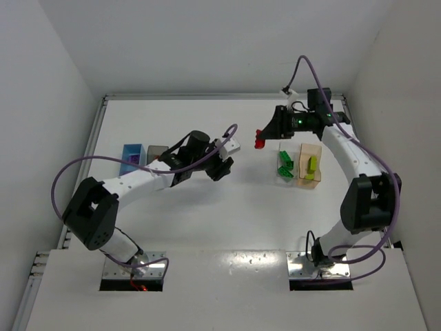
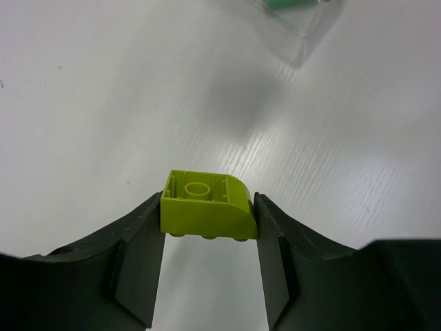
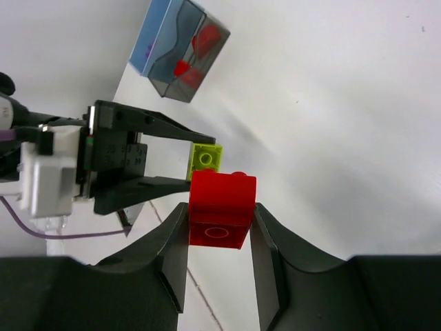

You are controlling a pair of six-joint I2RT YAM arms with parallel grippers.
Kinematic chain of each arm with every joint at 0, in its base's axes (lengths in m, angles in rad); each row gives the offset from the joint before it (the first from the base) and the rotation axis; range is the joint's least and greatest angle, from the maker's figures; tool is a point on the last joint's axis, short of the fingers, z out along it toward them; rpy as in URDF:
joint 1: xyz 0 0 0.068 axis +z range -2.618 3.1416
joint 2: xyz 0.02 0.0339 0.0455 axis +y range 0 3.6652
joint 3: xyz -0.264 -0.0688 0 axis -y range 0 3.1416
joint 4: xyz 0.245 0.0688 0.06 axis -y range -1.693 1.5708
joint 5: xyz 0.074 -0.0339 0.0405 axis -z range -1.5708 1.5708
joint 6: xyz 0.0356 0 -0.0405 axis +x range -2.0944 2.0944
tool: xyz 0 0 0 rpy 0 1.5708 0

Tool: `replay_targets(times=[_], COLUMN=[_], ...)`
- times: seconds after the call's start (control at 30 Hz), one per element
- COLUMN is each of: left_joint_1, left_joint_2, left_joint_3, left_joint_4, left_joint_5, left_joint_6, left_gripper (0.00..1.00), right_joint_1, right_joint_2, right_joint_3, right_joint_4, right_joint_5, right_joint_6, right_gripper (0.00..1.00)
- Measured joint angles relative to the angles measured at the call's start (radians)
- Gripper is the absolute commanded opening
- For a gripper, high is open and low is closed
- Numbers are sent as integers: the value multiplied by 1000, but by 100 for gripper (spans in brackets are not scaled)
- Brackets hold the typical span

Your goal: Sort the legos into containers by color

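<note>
— White counter (image 1: 207,221), with four bins on it in two pairs. What stands on the left?

— The light blue bin (image 1: 131,155) and the dark grey bin (image 1: 156,153), touching side by side. A purple brick (image 1: 131,158) lies in the blue one. In the right wrist view, red bricks (image 3: 200,48) show through the grey wall.

— And on the right?

— The clear bin (image 1: 284,165) touches the tan-orange bin (image 1: 309,165). Green bricks (image 1: 284,164) lie in the clear one, and two yellow-green bricks lie in the orange one.

— The pincers?

— They are over the bare middle of the counter, between the two pairs, tips turned toward each other and near. The left pincer (image 2: 208,215) is pinching a yellow-green lego (image 2: 207,205) by its sides. The right pincer (image 3: 219,214) is clamped on a red lego (image 3: 220,203) the same way.

— How do those two look?

— The yellow-green one has one corner curved. Its hollow face, with a round tube, is turned up toward the wrist camera, and small studs show along its lower edge. The red one is glossy and blocky, with a moulded ring on its near face and bumps on its far edge.
</note>
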Motion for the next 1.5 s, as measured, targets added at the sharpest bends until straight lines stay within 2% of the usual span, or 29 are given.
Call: replay_targets(times=[0.3,0.47,0.6,0.7,0.87,1.0,1.3,1.37,1.5], left_joint_1=[56,161,305,396,453,486,472,434,280], left_joint_2=[-14,-58,-85,-86,-86,-80,-26,-19,8], left_joint_3=[-6,-6,-2,15,81,119,112,112,112], left_joint_4=[-30,-34,-45,-82,-167,-170,-139,-131,-102], left_joint_5=[-4,13,42,38,67,188,341,349,351], left_joint_6=[0,-39,-119,-182,-313,-459,-586,-576,-527], left_gripper=[28,28,22,22,17,16,16,16,16], right_joint_1=[-59,-32,45,90,100,100,88,72,-23], right_joint_2=[-49,-57,-37,-8,14,15,11,6,-42], right_joint_3=[-66,-78,-53,-21,-4,-4,-13,-16,-36], right_joint_4=[-13,-48,-64,-66,-64,-64,-53,-52,-51], right_joint_5=[-2,36,35,35,35,35,55,77,158], right_joint_6=[-39,-87,-106,-109,-108,-107,-107,-108,-108], right_gripper=[0,0,0,0,0,0,0,0,0])
